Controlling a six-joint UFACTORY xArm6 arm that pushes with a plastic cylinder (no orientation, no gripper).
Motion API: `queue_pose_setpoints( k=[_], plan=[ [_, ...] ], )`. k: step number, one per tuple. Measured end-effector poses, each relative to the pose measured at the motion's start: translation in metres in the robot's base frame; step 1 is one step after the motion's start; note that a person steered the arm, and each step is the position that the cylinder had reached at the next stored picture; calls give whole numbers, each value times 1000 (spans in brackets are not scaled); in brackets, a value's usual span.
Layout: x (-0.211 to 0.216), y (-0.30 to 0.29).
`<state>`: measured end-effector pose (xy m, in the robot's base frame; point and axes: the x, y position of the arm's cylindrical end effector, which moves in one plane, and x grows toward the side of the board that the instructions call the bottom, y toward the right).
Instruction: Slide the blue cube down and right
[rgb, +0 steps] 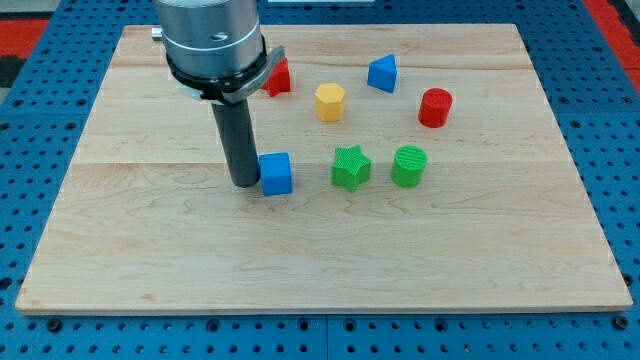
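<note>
The blue cube (276, 173) sits on the wooden board (320, 250), a little left of the middle. My tip (245, 183) is right beside the cube's left face, touching or nearly touching it. The dark rod rises from there to the grey arm body (212, 40) at the view's top.
A green star (351, 167) and a green cylinder (409, 166) lie to the right of the blue cube, in a row. Above them are a yellow hexagonal block (330, 101), a blue triangular block (382, 73), a red cylinder (435, 107), and a red block (279, 77) partly hidden behind the arm.
</note>
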<state>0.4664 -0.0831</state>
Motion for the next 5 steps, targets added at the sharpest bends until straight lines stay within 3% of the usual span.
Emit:
queue_pose_setpoints(
  k=[5],
  plan=[
    [30, 27]
  ],
)
